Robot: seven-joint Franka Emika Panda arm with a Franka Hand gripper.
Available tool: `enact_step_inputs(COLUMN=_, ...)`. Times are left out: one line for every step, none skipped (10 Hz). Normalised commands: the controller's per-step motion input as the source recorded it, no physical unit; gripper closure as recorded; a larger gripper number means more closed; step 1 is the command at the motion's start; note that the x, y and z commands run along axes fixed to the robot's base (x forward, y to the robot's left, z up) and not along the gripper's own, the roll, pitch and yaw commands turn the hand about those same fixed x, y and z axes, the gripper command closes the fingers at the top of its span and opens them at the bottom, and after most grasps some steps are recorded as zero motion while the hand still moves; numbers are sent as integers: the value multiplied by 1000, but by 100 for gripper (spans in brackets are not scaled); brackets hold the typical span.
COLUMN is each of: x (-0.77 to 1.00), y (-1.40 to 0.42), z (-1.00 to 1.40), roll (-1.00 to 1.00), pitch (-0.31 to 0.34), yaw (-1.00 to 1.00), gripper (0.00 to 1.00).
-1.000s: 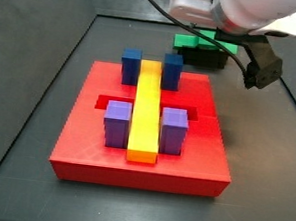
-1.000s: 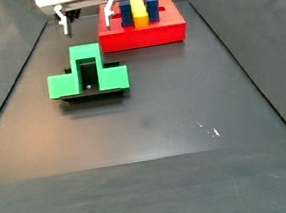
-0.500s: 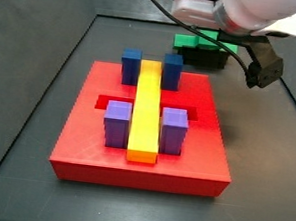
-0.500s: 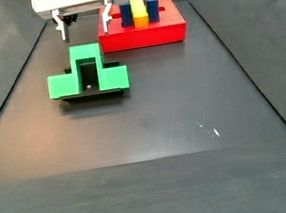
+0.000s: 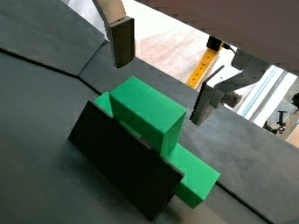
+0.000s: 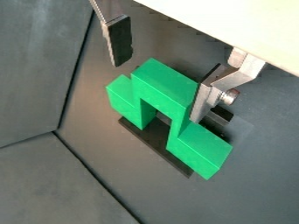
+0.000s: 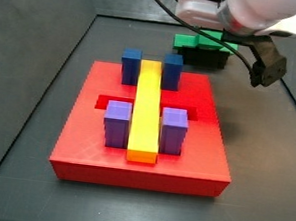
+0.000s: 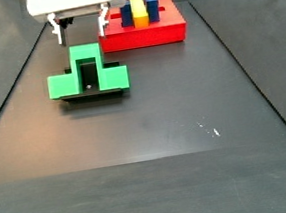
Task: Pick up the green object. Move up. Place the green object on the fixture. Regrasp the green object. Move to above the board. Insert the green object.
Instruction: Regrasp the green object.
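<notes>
Green object (image 8: 87,75) is the nearest thing, sitting on top of the small dark fixture (image 6: 158,144), which just peeks out from under it. It lies at a slant, with its long arm going side to side and its short raised stem pointing away, toward the board (image 8: 144,32).

Just past the green object hangs the gripper (image 8: 77,24). It is up above the green object's far edge and a bit toward the board. Its fingers (image 6: 118,38) are spread wide and hold nothing. In both wrist views one finger hangs on each side of the raised middle (image 5: 149,103) of the green object, above it and not touching. So I think the gripper must come down at a slant and close on that raised part for the new grip.

Farther back is the red board. A long yellow bar (image 7: 145,112) lies down its middle. Two blue blocks (image 7: 132,65) stand at one end of the bar and two purple blocks (image 7: 115,122) at the other, one on each side. I cannot tell which slot is for the green object.
</notes>
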Motion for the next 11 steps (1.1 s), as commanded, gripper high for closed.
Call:
enact_step_inputs(x=103, y=11, z=-186, roll=-40, pitch=20, yaw=86, gripper=0)
enact_step_inputs(x=169, y=14, z=-149, roll=-20, pitch=11, yaw=94, gripper=0)
enact_step_inputs(x=129, y=20, z=-211, roll=0, pitch=6, yaw=94, gripper=0)
enact_step_inputs(x=163, y=31, z=-223, roll=0, pitch=0, yaw=100, gripper=0)
enact_step_inputs(x=231, y=54, z=-209, roll=0, pitch=0, yaw=117, gripper=0)
enact_step_inputs(x=269, y=80, z=-266, roll=0, pitch=0, yaw=137, gripper=0)
enact_step_inputs(x=309, y=94, z=-263, roll=0, pitch=0, yaw=151, gripper=0)
enact_step_inputs(x=280, y=134, z=-251, roll=3, pitch=6, yaw=140, gripper=0)
enact_step_inputs(x=123, y=157, z=-166, roll=0, pitch=43, yaw=74, gripper=0)
enact_step_inputs(x=-6, y=89, z=-100, roll=0, pitch=77, yaw=0, gripper=0)
enact_step_inputs(x=-80, y=34, z=-46, roll=-74, pitch=83, yaw=0, gripper=0)
